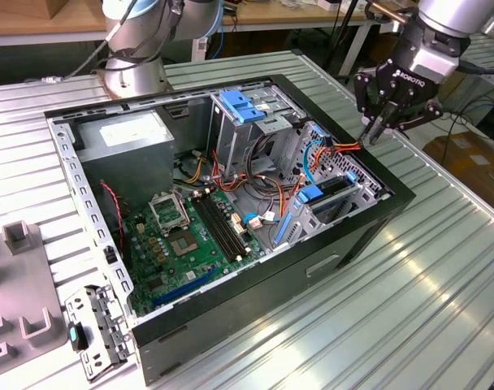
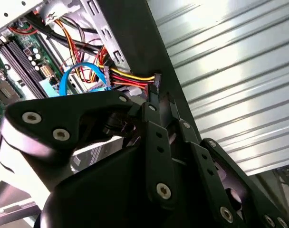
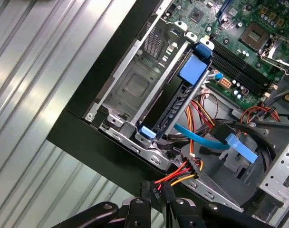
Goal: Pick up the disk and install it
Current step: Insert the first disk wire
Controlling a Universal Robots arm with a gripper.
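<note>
My gripper [image 1: 373,134] hangs over the far right rim of the open computer case [image 1: 393,203]. Its fingers are slightly open beside a black power connector [image 3: 147,190] with red, yellow and black wires [image 2: 130,76] that run back into the case. In both wrist views the connector [image 2: 156,81] sticks out just past the fingertips. The disk [image 3: 175,107] appears as a dark slab edged by blue rails, standing on edge in the drive cage [image 1: 332,195] just inside that rim. Its label is hidden. The connector is a short way from the disk's end, apart from it.
A flat blue data cable [image 3: 201,137] lies loose beside the cage. The green motherboard [image 1: 182,236] fills the case floor, and a grey metal box with a white sticker [image 1: 125,134] sits at the back. Grey fixtures [image 1: 19,284] and a loose metal bracket [image 1: 93,333] lie on the ribbed table [image 1: 442,292].
</note>
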